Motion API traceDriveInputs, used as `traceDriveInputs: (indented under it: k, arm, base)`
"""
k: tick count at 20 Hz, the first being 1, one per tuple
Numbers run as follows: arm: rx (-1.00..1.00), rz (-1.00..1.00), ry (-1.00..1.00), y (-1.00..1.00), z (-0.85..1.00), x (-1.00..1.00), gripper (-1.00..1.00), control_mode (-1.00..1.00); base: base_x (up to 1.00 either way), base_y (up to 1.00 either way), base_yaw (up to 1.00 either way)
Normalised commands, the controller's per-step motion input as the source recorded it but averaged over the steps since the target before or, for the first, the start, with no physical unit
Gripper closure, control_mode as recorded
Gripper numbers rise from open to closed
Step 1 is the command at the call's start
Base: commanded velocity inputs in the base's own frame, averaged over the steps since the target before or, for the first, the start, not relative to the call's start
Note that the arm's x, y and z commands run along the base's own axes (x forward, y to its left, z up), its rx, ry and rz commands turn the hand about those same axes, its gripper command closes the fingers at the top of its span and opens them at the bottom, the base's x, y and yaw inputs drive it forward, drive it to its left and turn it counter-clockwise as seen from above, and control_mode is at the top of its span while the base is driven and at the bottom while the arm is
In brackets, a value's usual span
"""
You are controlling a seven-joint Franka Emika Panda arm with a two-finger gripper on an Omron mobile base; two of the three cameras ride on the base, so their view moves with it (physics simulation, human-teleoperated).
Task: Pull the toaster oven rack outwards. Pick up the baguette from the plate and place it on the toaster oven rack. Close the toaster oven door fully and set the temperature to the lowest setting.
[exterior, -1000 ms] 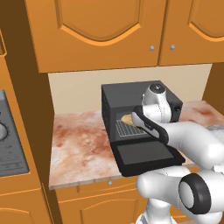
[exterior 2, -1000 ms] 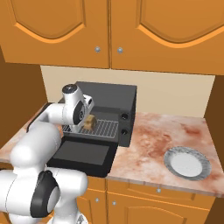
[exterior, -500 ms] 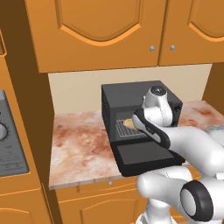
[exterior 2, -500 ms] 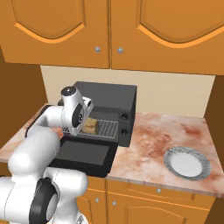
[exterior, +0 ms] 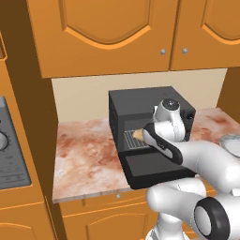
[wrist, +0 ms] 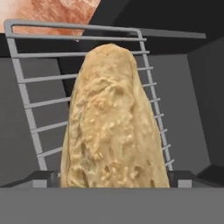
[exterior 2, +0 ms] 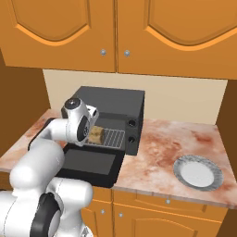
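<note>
Hand view: the baguette (wrist: pixel 114 122) lay on the toaster oven rack (wrist: pixel 30 89), long and tan, right in front of the end effector (wrist: pixel 113 180). The two dark finger tips (wrist: pixel 41 178) stood far apart, one on each side of the near end of the bread. I could not tell if they touched it.

In the left base view the toaster oven (exterior: pixel 140 101) sat on the worktop (exterior: pixel 84 154). Its door (exterior: pixel 157 166) hung open and flat. The bread's end (exterior: pixel 138 135) peeked out beside the arm.

In the right base view the baguette (exterior 2: pixel 96 134) rested on the rack (exterior 2: pixel 112 137), just beside the hand. The plate (exterior 2: pixel 198 172) lay well apart on the right.
</note>
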Motion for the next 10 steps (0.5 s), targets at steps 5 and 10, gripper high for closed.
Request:
traceDriveInputs:
  k: [5, 10]
  arm:
    - [0.00, 0.00, -0.14, 0.00, 0.43, -0.15, -1.00, -1.00]
    - [0.00, 0.00, -0.06, 0.00, 0.62, -0.27, -1.00, -1.00]
  base:
    - [0.00, 0.00, 0.00]
    - [0.00, 0.00, 0.00]
